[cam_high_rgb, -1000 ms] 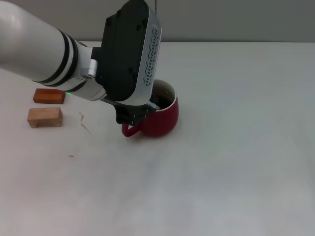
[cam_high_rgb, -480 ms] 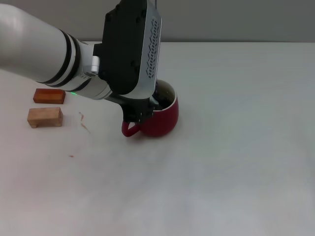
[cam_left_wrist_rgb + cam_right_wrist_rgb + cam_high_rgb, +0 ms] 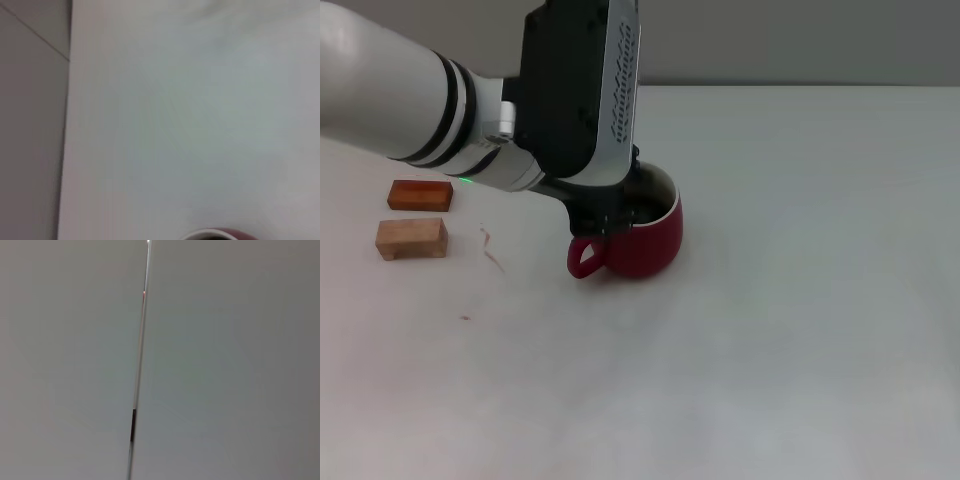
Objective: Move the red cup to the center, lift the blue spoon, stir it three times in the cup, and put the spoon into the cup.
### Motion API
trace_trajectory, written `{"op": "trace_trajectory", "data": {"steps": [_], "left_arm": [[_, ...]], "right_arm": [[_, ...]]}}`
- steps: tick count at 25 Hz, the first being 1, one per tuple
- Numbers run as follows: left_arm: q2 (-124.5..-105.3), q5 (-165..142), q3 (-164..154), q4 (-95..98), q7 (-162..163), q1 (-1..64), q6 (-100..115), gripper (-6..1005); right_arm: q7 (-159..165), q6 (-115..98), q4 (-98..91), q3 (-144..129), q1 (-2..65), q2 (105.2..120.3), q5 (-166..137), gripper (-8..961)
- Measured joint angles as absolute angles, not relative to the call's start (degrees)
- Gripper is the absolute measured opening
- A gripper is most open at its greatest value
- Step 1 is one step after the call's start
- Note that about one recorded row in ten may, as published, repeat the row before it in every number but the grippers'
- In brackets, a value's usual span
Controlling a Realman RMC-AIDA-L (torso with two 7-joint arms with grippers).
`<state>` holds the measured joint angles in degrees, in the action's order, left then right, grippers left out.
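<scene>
The red cup (image 3: 648,244) stands on the white table near the middle, its loop handle pointing toward the front left. A sliver of its pale rim also shows in the left wrist view (image 3: 216,233). My left gripper (image 3: 611,213) hangs over the near-left part of the cup's mouth, and its black wrist body hides the left part of the opening. The blue spoon is hidden; I cannot see it in any view. My right gripper is out of view, and its wrist view shows only a grey wall.
Two small wooden blocks lie at the left of the table: a reddish one (image 3: 420,194) and a paler one (image 3: 411,238) in front of it. Small reddish marks (image 3: 492,248) dot the table (image 3: 790,300) beside them.
My left wrist has swung slightly left and back over the cup's mouth, uncovering more of the handle. The cup has stayed in place.
</scene>
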<state>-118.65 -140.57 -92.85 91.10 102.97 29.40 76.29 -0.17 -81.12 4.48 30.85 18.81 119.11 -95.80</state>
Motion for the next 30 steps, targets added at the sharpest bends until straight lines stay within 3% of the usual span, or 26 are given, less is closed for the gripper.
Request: {"op": "trace_trajectory", "data": {"steps": [10,19,30], "left_arm": [[-118.21,-111.7,-72.1,85.3,99.3,28.5,69.8,310],[-118.05,-77.3,-54.0,60.5,86.4,29.4,70.0,310],[-118.28,-57.0,-41.4,36.4,62.6,30.8,69.3,312]], "right_arm": [[-0.2,-80.4,4.2,31.0,19.0,118.99,-95.8,701],[-0.2,-80.4,3.4,31.8,19.3,118.86,-95.3,701],[0.2,-80.4,1.9,34.5,19.5,118.8,-95.2,700]]}}
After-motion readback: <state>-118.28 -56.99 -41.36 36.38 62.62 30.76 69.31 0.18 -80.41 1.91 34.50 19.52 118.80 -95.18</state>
